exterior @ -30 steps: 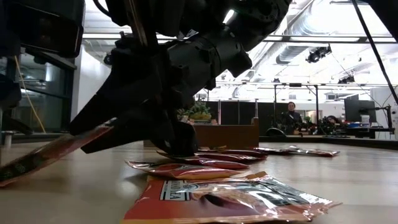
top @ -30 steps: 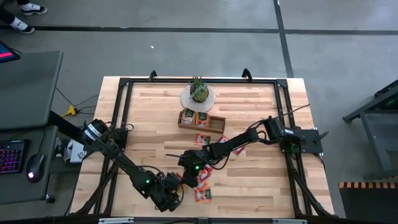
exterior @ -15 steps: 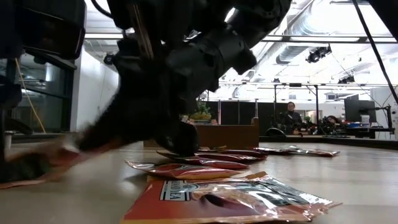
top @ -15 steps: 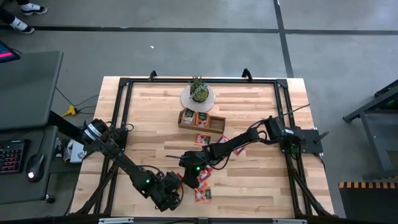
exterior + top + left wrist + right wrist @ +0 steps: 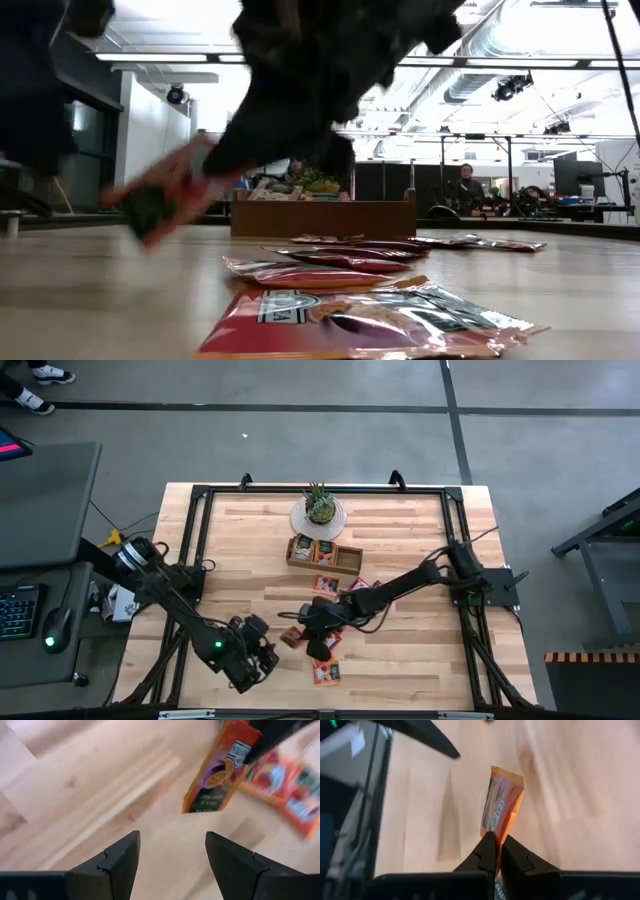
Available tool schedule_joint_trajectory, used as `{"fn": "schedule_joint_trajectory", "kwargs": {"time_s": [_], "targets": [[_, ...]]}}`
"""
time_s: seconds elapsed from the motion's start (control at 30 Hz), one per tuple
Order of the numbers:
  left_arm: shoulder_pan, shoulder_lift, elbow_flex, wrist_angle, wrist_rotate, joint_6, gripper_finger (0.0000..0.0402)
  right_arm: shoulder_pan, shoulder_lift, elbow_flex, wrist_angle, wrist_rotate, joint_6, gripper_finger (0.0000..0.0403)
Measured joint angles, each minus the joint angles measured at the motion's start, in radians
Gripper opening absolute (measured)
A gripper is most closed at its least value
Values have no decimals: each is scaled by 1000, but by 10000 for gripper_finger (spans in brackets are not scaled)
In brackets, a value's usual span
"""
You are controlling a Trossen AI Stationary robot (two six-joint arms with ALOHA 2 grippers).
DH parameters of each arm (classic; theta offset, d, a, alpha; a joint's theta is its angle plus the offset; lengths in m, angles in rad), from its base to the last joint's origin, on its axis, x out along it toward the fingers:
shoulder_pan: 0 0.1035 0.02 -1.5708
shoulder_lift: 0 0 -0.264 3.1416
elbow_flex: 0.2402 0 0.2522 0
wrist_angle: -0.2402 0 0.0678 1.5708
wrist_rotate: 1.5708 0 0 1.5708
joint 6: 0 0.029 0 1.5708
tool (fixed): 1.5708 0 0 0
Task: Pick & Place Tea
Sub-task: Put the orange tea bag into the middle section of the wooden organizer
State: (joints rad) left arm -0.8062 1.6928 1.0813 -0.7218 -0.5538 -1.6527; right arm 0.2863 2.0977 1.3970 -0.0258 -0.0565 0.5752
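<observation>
My right gripper (image 5: 495, 839) is shut on one red-orange tea sachet (image 5: 502, 807), near the middle of the table's near half (image 5: 291, 638). My left gripper (image 5: 172, 850) is open just left of it (image 5: 264, 643) with nothing between its fingers; its wrist view shows the held sachet (image 5: 220, 770) ahead. More tea sachets lie flat on the table (image 5: 326, 672) (image 5: 324, 584) (image 5: 370, 320). The low view shows the held sachet only as a blur (image 5: 160, 200). My right gripper pinches the sachet between its two fingers by one edge (image 5: 496, 831). The rest of the sachet sticks out beyond the fingertips. The fingers slant down from the table's right side. The sachet is lifted clear of the table and tilted (image 5: 160, 200).
A brown wooden tray (image 5: 345, 563) with sachets in it stands past the middle of the table, and a potted plant (image 5: 319, 510) behind it. A black frame (image 5: 192, 540) runs along the table's edges. Bare wood lies to the left and right of the sachets.
My right gripper has shut on the sachet and risen, so the sachet, which stood slanted with one end on the table, now hangs clear of it. My left gripper, still open, has risen, drawn back toward the table's left edge and turned.
</observation>
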Motion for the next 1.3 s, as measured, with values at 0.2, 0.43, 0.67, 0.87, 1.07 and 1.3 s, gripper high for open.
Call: {"fn": "schedule_joint_trajectory", "kwargs": {"time_s": [0.2,0.43,0.67,0.87,1.07,1.3], "targets": [[-26,-40,1,-19,-115,-77,225,35,-201,-150,94,231,-16,2],[-24,-41,2,78,-269,-83,225,90,-486,-440,389,541,-45,2],[19,-116,4,143,-522,-50,225,150,-700,-675,780,784,-248,2],[150,-258,5,408,-492,437,225,151,-760,-718,985,808,-383,1],[356,-333,7,927,-153,1059,225,144,-762,-647,1093,779,-545,1],[519,-335,5,1125,81,1155,225,138,-765,-479,1064,684,-729,1]]}}
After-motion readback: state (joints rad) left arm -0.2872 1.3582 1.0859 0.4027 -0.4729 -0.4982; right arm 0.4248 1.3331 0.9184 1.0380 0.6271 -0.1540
